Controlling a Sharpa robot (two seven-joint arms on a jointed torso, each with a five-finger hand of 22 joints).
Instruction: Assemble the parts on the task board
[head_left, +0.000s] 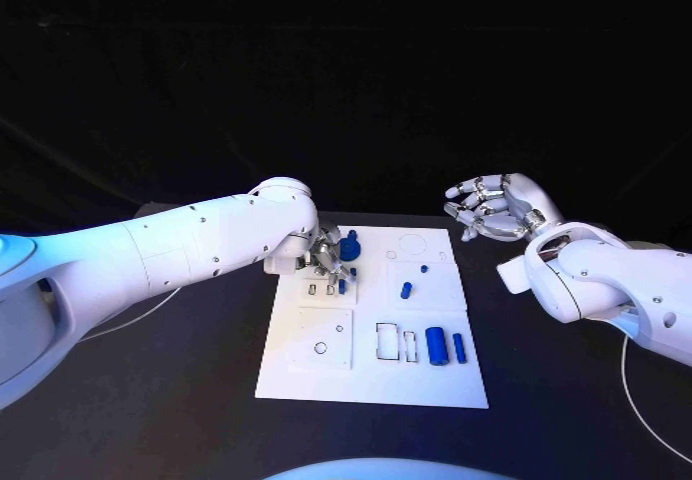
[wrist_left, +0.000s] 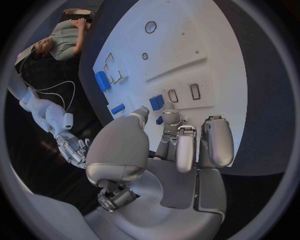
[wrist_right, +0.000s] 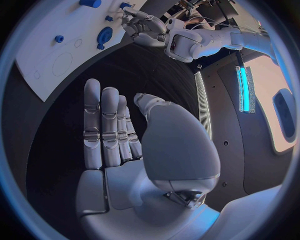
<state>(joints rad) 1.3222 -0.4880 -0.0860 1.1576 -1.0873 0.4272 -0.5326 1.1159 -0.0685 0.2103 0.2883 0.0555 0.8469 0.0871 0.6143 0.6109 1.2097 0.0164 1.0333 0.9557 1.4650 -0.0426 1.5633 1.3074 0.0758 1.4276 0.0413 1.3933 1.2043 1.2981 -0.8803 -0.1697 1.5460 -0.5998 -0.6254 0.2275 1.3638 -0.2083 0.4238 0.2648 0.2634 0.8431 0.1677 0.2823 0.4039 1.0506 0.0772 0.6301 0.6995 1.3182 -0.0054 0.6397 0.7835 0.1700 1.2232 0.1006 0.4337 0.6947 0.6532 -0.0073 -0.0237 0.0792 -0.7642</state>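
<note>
The white task board (head_left: 378, 375) lies in the middle of the table. My left hand (head_left: 325, 262) is low over its far left part, thumb and a finger (wrist_left: 170, 121) still open round a blue part (head_left: 349, 245) just above two small slots (wrist_left: 173, 95). On the board lie a thick blue cylinder (head_left: 436, 346), a thinner blue rod (head_left: 459, 348), a small blue piece (head_left: 407, 291) and a tiny blue peg (head_left: 427, 268). My right hand (head_left: 490, 208) is raised beyond the board's far right corner, its fingers (wrist_right: 103, 125) bent and close together, holding nothing.
The black table (head_left: 562, 400) surrounds the board. Empty rectangular recesses (head_left: 389, 340) sit beside the cylinder, and a raised square plate with a small ring (head_left: 320, 348) lies at the near left. A round outline (head_left: 414, 243) marks the far right.
</note>
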